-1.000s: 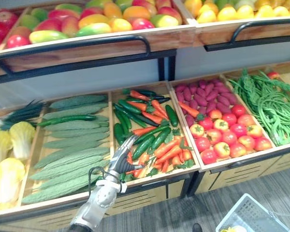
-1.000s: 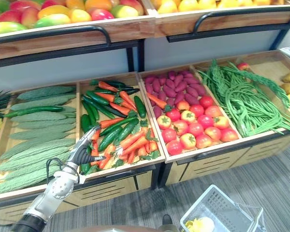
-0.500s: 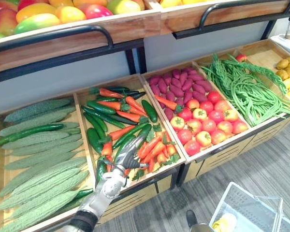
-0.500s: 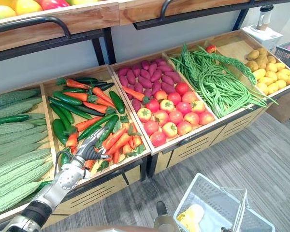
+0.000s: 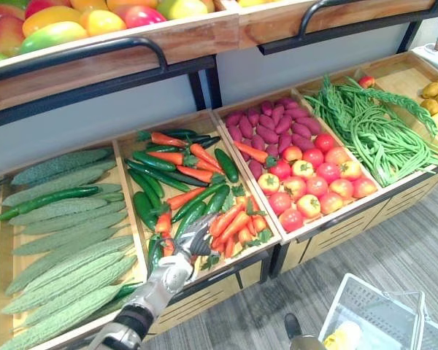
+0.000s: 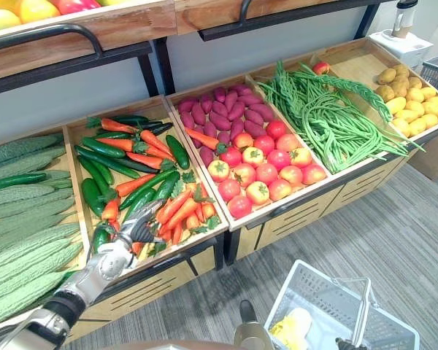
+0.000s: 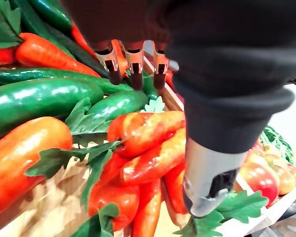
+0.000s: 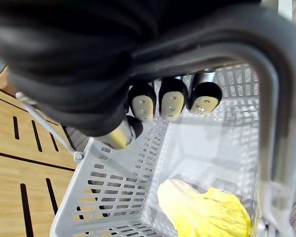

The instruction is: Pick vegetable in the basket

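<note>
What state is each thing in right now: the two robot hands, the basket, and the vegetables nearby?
Left hand: open, fingers straight over the orange carrots, holding nothing.
Right hand: shut, fingers curled round the grey handle.
White plastic mesh basket: carried by that handle, mostly unfilled.
Yellow leafy cabbage: lying at the basket's bottom.
Orange carrots: piled in their wooden crate, none picked.

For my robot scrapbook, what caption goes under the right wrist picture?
Right hand curled round the handle of the white basket, a yellow leafy vegetable lying inside.

Fingers [image 8: 173,101] round basket handle [image 8: 274,123]; cabbage [image 8: 202,210] inside
</note>
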You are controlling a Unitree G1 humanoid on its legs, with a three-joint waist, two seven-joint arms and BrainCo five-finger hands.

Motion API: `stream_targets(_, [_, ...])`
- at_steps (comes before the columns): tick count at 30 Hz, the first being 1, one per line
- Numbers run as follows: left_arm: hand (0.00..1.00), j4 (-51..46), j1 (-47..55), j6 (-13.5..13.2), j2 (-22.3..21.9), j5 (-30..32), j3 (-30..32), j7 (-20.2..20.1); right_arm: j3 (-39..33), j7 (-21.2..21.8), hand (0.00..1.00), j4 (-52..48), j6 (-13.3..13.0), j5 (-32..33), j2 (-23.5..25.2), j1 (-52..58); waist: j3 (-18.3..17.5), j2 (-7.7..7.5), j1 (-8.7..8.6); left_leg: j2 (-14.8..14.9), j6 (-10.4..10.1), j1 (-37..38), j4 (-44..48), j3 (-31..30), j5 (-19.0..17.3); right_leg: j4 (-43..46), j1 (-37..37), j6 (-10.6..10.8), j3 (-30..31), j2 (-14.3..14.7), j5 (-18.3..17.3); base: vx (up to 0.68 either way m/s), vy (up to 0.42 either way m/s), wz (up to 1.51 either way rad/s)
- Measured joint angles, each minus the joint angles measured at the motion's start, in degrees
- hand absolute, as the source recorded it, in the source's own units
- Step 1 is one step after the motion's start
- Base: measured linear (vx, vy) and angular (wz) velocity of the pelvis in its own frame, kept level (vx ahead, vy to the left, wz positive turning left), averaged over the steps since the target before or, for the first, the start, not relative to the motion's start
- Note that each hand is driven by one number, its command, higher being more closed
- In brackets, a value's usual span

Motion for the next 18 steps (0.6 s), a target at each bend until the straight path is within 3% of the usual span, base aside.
stream_targets(8, [0.0, 4.6, -2.3, 3.2, -1.1, 4.4, -0.2, 1.3, 0.0, -0.8, 1.0, 0.1, 0.0, 0.0, 0.0, -1.3, 0.8, -0.46, -1.08, -0.1, 0.2, -0.7, 0.1, -1.0, 0.1, -0.1, -0.1, 0.0, -0.9, -0.5, 0.0, -0.03, -0.033, 0.07])
stream_targets(18, [0.0, 8.7, -7.5, 5.7, -4.8, 4.5, -0.2, 2.5, -1.8, -1.9, 1.0, 0.8, 0.4, 0.0, 0.0, -2.4, 1.8, 0.43, -1.33, -0.2, 0.2, -0.9, -0.1, -1.2, 0.1, -0.4, -0.1, 0.0, -1.2, -0.6, 0.0, -0.02, -0.037, 0.01])
